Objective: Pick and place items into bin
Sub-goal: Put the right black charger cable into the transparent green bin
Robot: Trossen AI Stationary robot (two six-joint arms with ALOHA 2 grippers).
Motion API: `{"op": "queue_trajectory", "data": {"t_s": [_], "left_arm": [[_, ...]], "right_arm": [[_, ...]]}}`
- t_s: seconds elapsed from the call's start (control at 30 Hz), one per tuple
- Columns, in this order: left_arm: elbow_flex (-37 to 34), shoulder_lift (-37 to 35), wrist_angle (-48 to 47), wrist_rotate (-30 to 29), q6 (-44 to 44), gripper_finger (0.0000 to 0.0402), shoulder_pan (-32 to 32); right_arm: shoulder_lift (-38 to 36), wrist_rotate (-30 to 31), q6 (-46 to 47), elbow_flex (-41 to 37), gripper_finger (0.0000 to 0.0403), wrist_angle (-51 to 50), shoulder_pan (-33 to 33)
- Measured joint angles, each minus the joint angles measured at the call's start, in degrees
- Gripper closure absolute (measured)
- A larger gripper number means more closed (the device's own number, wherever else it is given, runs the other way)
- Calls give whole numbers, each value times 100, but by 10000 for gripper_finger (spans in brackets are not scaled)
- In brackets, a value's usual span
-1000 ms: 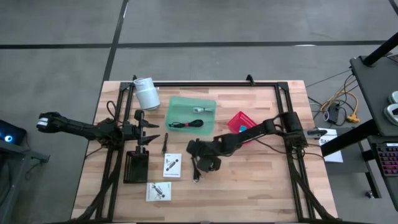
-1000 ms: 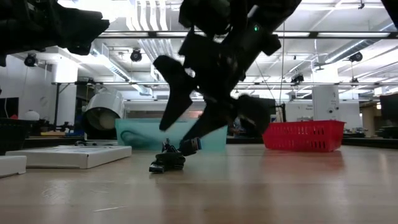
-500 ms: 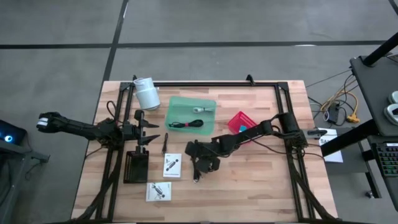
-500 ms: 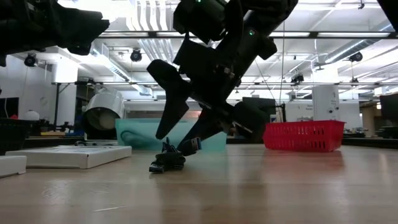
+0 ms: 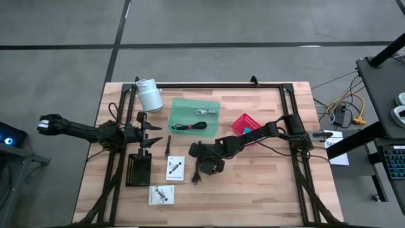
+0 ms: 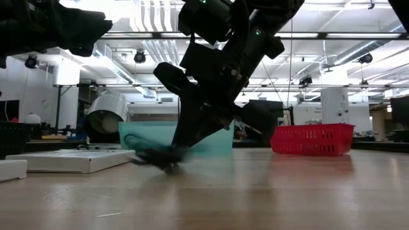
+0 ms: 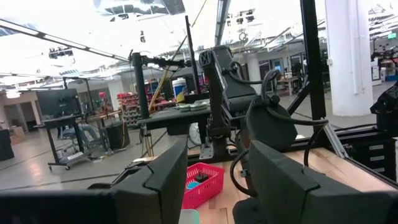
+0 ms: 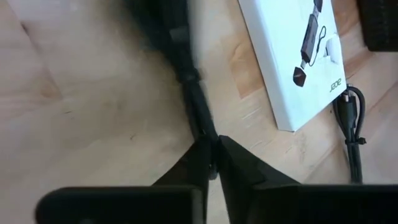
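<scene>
A black cable point(image 5: 196, 178) lies on the wooden table near its middle, with my right gripper point(image 5: 199, 168) shut on it; the low view shows the cable point(image 6: 155, 158) blurred under the fingers. My left gripper point(image 5: 155, 133) waits open at the table's left, holding nothing, its fingers wide apart in its wrist view point(image 7: 217, 186). Two white packets point(image 5: 175, 168) point(image 5: 161, 194) lie flat near the front left, and a thin black cable point(image 5: 168, 146) lies beyond them. The green bin point(image 5: 214, 106) holds a black cable and a small silver item. My right gripper pinches the black cable at one spot point(image 8: 203, 134) between its two fingertips. The fingers point(image 8: 239, 165) slant down from the table's right side. The cable runs on away from the fingertips point(image 8: 184, 74) and stays low at the table top.
A red basket point(image 5: 245, 125) stands right of the green bin. A white roll point(image 5: 149, 95) sits at the far left and a black rectangular object point(image 5: 138, 170) at the near left. The thin black cable point(image 8: 352, 134) lies beside the packet point(image 8: 292, 56). A black frame rims the table.
My right gripper has shut its fingers on the black cable where it stood. The cable has shifted under the fingers and shows blurred in the low view.
</scene>
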Motion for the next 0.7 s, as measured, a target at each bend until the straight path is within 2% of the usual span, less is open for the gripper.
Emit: {"op": "queue_trajectory", "data": {"t_s": [0.33,0.53,0.7], "left_arm": [[0,0,0,0,-1,244,0],[0,0,-4,-1,-2,244,0],[0,0,-4,1,-2,244,0]], "right_arm": [[-99,454,709,181,394,-522,10],[-643,815,1936,196,394,-578,-59],[-1118,859,3015,183,394,-592,-359]]}}
